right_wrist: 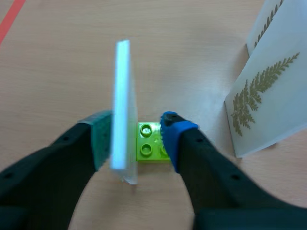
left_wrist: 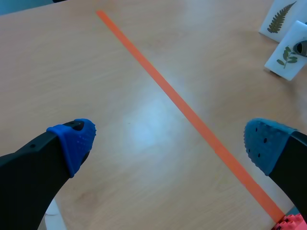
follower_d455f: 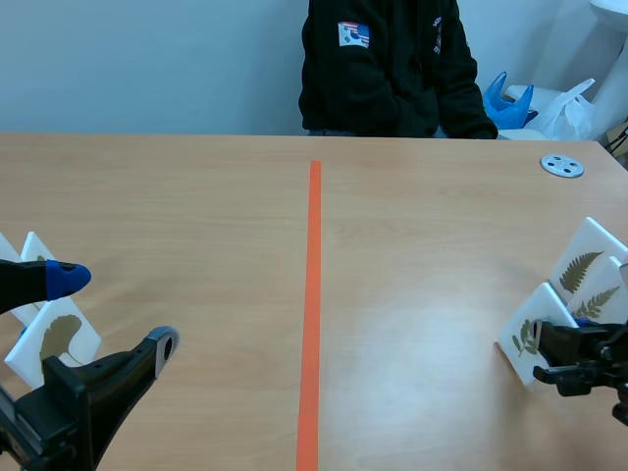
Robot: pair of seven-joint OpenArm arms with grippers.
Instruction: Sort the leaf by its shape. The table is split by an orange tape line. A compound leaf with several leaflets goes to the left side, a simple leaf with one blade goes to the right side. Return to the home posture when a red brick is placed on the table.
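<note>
Right jaws stand spread around the card [right_wrist: 122,105], not closed on it. My green pad [right_wrist: 101,136] touches one face, and my blue pad [right_wrist: 173,136] stands off the other, with the card's green brick [right_wrist: 148,143] showing in the gap.

The card stands upright on that brick, on the bench [follower_d455f: 422,245] right of the tape [follower_d455f: 312,314] and near my edge, just beside two fern cards [follower_d455f: 587,265]. Its sprig carries several leaflets, so I judge it belongs on the left side.

It looks like a thin, stiff white plate. I expect it to be light, smooth on both faces and top-heavy on so small a foot. I would press flat on the two faces, pads square and fairly low, close above the brick. A pinch at a corner could let it swivel or slip. I cannot tell how firmly the brick is fixed to it, so I would lift gently.

Left jaws are wide open over bare bench on the left side, holding nothing, close to another card [follower_d455f: 59,339]. A person [follower_d455f: 392,69] sits across the bench.
</note>
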